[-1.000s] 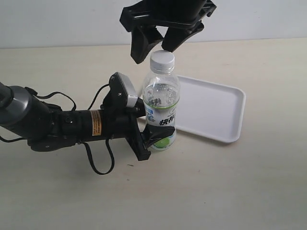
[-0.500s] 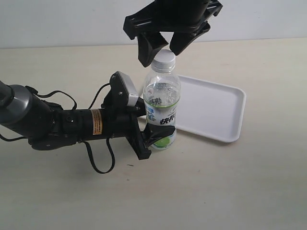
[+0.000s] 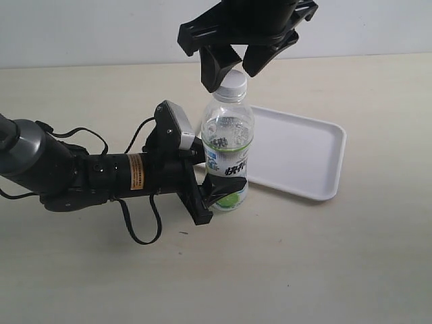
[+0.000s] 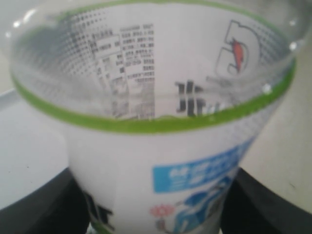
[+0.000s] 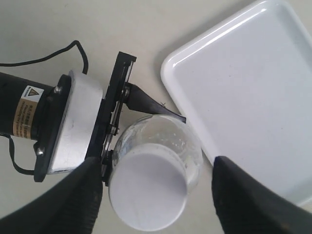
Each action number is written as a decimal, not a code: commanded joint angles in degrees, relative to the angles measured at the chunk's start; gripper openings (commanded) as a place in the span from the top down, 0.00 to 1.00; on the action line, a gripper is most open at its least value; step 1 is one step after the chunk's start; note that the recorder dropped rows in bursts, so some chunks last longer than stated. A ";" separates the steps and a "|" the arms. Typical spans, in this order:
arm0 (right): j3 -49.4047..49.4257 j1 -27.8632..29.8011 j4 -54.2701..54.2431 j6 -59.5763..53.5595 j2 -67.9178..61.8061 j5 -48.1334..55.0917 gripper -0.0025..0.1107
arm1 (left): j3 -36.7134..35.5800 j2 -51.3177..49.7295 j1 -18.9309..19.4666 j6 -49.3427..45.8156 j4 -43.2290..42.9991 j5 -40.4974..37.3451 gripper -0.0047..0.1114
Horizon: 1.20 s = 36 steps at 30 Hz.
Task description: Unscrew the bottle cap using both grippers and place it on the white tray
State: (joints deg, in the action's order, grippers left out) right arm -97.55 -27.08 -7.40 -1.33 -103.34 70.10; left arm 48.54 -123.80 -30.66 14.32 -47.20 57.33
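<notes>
The clear bottle [image 3: 228, 152] stands upright on the table with its white cap [image 3: 233, 82] still on the neck. My left gripper [image 3: 217, 194] is shut on the bottle's lower labelled part, a black finger pressing each side of the bottle [image 4: 161, 146]. My right gripper [image 3: 231, 67] hangs open from above, its two black fingers straddling the cap without touching it. From the right wrist, the cap [image 5: 148, 189] lies between the spread fingers [image 5: 68, 204]. The white tray [image 3: 297, 152] lies just right of the bottle.
The left arm's grey body with orange label [image 3: 135, 172] and black cables [image 3: 138, 233] stretches across the table's left half. The tray's near corner [image 5: 170, 63] sits close to the bottle and the left gripper's plate [image 5: 114, 114].
My right gripper has shifted right and come down, so its open fingers now flank the cap. The left gripper and bottle have not moved.
</notes>
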 commanded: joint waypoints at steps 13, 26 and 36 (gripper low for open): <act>0.19 -0.19 -0.07 -0.02 -0.03 -0.14 0.51 | 0.08 0.12 -0.20 0.08 -0.21 -1.70 0.96; 0.19 -0.19 0.08 -9.93 -0.03 -0.14 0.98 | 0.08 0.12 -0.20 0.08 -0.21 -1.70 0.96; 0.19 -0.19 0.10 -40.09 -0.03 -0.14 0.98 | 0.08 0.12 -0.20 0.08 -0.21 -1.70 0.96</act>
State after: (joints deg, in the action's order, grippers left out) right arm -97.55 -27.27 -8.41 -30.22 -103.64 70.10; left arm 48.54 -123.80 -30.66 14.36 -47.20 57.24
